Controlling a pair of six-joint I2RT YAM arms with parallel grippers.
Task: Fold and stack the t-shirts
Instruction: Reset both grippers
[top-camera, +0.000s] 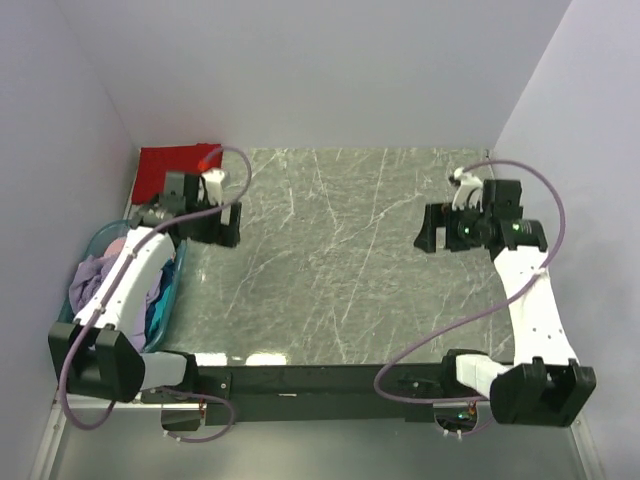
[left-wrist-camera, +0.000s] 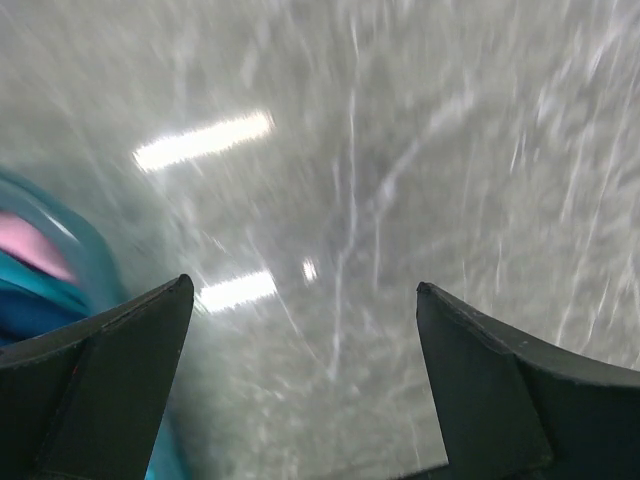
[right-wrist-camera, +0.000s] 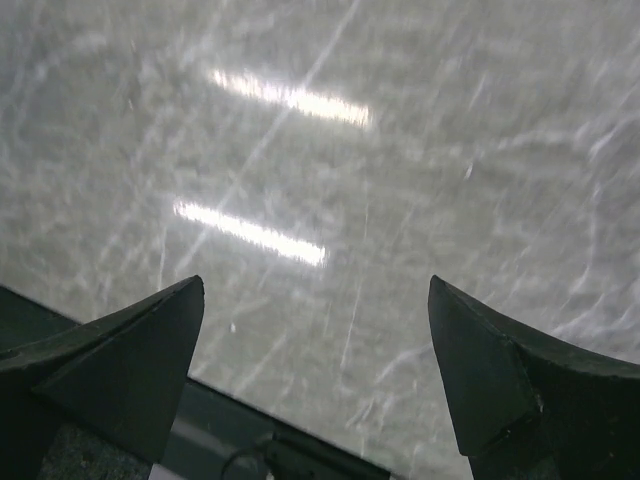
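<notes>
A bright red t-shirt (top-camera: 172, 162) lies flat at the far left corner of the table, partly hidden by my left arm. Lavender (top-camera: 90, 282), pink (top-camera: 113, 247) and teal-blue (top-camera: 157, 302) t-shirts are bundled in the teal basket (top-camera: 95, 240) by the left wall. My left gripper (top-camera: 216, 225) hovers open over the marble top just right of the basket, holding nothing. In the left wrist view the left gripper (left-wrist-camera: 305, 290) frames bare marble, with pink cloth (left-wrist-camera: 30, 248) at the left edge. My right gripper (top-camera: 434, 228) (right-wrist-camera: 315, 285) hangs open and empty over the table's right side.
The grey marble table (top-camera: 330, 260) is walled in by pale panels on the left, back and right. A black rail (top-camera: 310, 380) along the near edge carries both arm bases. Purple cables loop off each arm. The right wrist view shows the table's dark near edge (right-wrist-camera: 230, 425).
</notes>
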